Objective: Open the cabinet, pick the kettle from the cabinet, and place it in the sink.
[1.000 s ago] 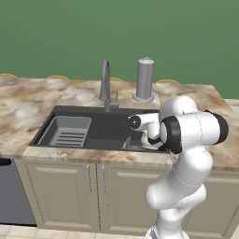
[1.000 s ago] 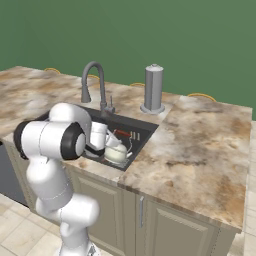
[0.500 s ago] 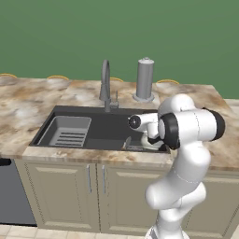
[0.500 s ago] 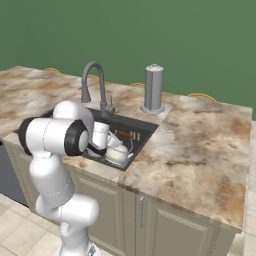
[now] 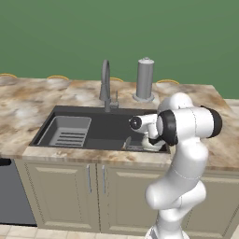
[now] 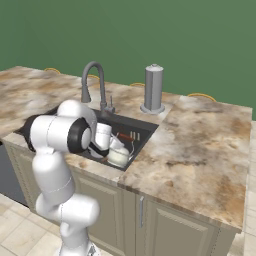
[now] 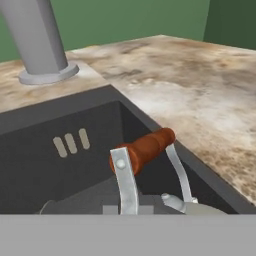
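**Setting the kettle down in the sink**

The kettle sits low in the sink, right end. The gripper is pinched shut on its wooden handle. Lower until it rests, then release straight up.

My arm's elbow swings slightly right while my forearm eases higher over the kettle in the sink.

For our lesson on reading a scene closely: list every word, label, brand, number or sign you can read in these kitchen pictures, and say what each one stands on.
None: no readable text in any view.
The kettle, the sink, the faucet, the grey cylinder and the marble counter bear no lettering.
The three pale slots in the sink wall are plain marks, not characters.
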Motion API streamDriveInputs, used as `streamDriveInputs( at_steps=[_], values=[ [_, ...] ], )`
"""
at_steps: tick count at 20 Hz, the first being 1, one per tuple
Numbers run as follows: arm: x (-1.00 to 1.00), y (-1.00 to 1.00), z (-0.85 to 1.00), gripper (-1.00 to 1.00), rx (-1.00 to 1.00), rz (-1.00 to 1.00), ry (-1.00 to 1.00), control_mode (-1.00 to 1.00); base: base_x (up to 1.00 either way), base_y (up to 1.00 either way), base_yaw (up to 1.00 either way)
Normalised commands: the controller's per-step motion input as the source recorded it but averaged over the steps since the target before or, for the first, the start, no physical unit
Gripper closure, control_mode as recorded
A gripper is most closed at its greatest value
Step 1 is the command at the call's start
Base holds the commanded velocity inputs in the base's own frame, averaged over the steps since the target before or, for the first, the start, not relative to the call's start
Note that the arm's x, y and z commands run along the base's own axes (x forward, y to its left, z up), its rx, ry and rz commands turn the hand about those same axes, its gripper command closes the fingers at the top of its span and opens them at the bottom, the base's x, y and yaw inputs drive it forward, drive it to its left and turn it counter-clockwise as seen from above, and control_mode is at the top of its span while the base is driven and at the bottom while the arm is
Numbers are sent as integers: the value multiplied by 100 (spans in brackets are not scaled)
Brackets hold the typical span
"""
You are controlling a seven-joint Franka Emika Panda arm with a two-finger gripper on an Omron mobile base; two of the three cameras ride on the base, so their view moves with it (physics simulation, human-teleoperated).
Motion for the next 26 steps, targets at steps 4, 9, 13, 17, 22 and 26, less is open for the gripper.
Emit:
streamDriveInputs(
  at_steps=[4, 9, 13, 17, 22, 26],
  values=[
    [0, -1, -26, 100, 6, 0, 0, -100, 0, 0, 0],
    [0, -2, -28, 100, 8, 0, 0, -100, 0, 0, 0],
    [2, -6, -24, 100, 8, 0, 0, -100, 0, 0, 0],
    [4, -8, -23, 100, 5, 0, -1, -100, 0, 0, 0],
    [10, -7, -17, 100, 1, 0, -6, -100, 0, 0, 0],
    [15, -2, -13, 100, 0, 0, -11, -100, 0, 0, 0]
  ],
)
